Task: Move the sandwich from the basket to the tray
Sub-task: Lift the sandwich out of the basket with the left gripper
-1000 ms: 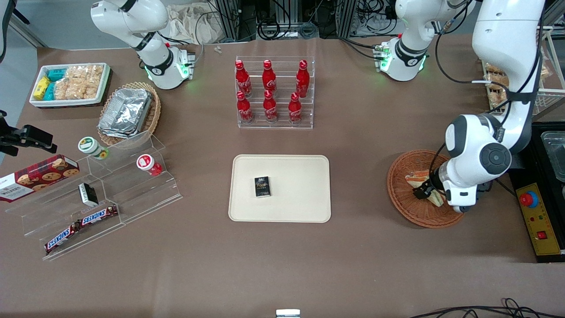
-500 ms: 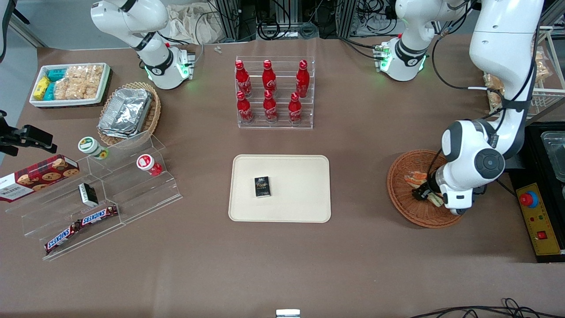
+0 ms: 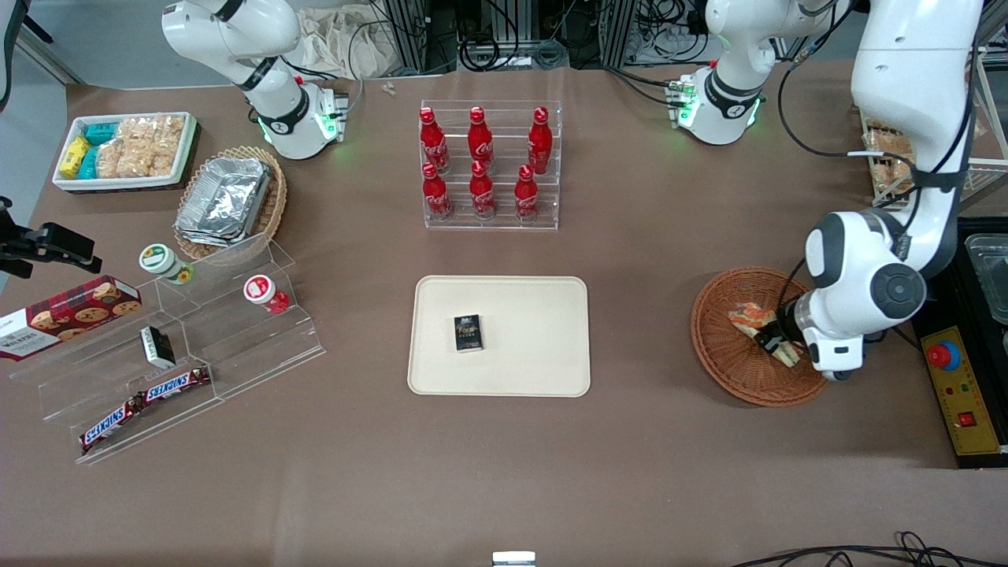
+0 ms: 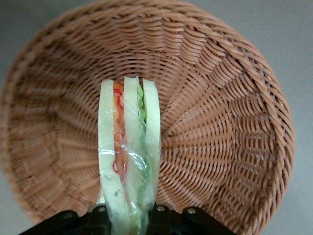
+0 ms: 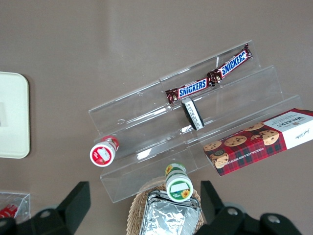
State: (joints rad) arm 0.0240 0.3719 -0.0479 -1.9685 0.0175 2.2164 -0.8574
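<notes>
Since a second ago, the left arm's wrist has swung toward the working arm's end of the table, and the sandwich (image 3: 757,325) has shifted with it, still inside the basket (image 3: 720,346). From the wrist camera, the sandwich (image 4: 129,156) stands on edge as a narrow wedge: three pale bread slices with an orange-red layer between one pair and a green, ruffled layer between the other, all under clear, shiny wrap. Its narrower end sits between the two black fingers (image 4: 98,215) of the gripper (image 4: 128,218), which are closed against its sides and hold it. The gripper (image 3: 776,340) hangs low over the basket, in the part nearest the working arm's end. The basket (image 4: 220,122) is round, shallow, reddish-brown wicker, and its woven floor shows all around the wedge. Whether the sandwich touches that floor is unclear. Toward the middle of the table lies the cream tray (image 3: 543,354), well apart from the basket, with a small black box (image 3: 468,332) resting on it.
</notes>
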